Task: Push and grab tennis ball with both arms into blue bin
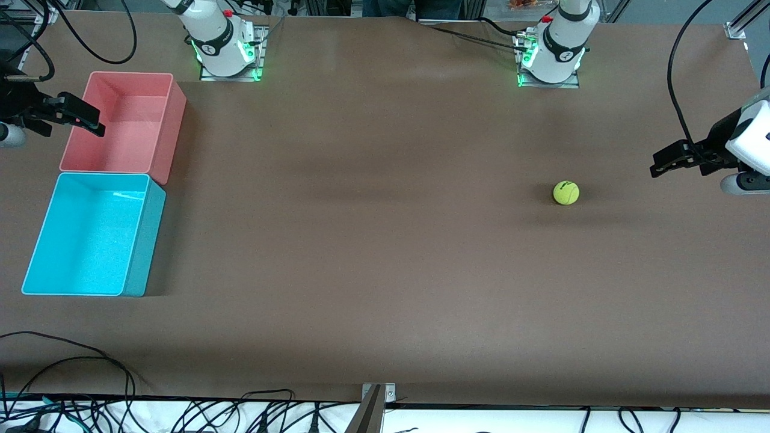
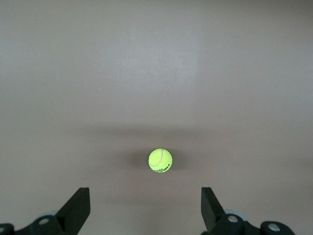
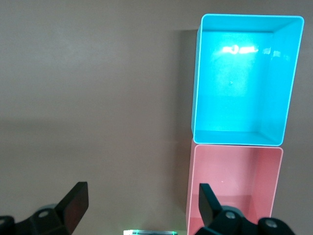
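The tennis ball (image 1: 566,192) sits alone on the brown worktop (image 1: 385,270), toward the left arm's end and well apart from both bins. It rests on bare surface with nothing touching it.

The left pincer (image 1: 657,168) hangs in the air above the open worktop toward the left arm's end, near the ball but not touching it. In the left wrist view its two black fingers (image 2: 78,208) stand wide apart, holding nothing, with the ball (image 2: 160,160) lying on the worktop between their lines and some way ahead of the tips.

The blue bin (image 1: 36,264) stands at the right arm's end of the worktop, nothing visible inside it. A pink bin (image 1: 174,120) of like size stands just beside it, touching or nearly touching wall to wall, and lies farther from the front camera than the blue one.

The right pincer (image 1: 90,123) hovers high by the pink bin's inner side, the one facing the middle of the worktop. The right wrist view shows its fingers (image 3: 76,203) spread apart and holding nothing, with the blue bin (image 3: 195,88) and the pink bin (image 3: 190,196) below them, and the inside of each bin showing only its own floor.

Black cables (image 1: 180,415) run along the white strip at the worktop's edge nearest the front camera.
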### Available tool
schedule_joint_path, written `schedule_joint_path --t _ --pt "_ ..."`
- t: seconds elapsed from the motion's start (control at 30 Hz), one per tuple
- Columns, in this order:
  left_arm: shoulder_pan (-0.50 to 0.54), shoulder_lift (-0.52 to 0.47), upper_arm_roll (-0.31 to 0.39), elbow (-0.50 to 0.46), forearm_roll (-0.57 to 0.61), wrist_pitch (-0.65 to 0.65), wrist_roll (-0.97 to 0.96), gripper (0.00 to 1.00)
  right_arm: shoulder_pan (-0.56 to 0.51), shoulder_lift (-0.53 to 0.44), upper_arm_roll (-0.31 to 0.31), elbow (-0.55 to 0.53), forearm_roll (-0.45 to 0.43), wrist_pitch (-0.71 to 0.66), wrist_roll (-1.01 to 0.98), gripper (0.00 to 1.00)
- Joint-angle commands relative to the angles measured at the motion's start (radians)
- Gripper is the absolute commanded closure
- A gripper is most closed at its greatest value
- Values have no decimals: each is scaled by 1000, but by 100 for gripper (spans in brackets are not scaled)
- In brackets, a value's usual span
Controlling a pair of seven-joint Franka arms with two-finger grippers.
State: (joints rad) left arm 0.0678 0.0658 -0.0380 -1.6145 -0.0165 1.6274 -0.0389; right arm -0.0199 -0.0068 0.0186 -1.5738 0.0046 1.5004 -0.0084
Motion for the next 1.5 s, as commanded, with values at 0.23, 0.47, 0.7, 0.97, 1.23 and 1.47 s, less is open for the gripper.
schedule_joint_path --t 0.23,0.47,0.7,0.97,1.23,1.47 --pt "3 11 -2 21 -6 -15 11 0 1 -9 7 8 8 -20 -1 0" --pt "3 11 -3 21 -6 -15 11 0 1 -9 7 8 8 -20 -1 0" --pt "3 11 -3 21 -6 -15 11 0 1 -9 11 8 9 -22 -1 0" --pt "3 11 -2 21 -6 -15 11 0 1 -9 11 8 9 -29 -1 0" --pt "3 11 -3 21 -5 -15 11 0 1 -9 11 8 9 -29 -1 0" --pt "3 11 -3 21 -6 -15 11 0 1 -9 11 8 9 -35 -1 0"
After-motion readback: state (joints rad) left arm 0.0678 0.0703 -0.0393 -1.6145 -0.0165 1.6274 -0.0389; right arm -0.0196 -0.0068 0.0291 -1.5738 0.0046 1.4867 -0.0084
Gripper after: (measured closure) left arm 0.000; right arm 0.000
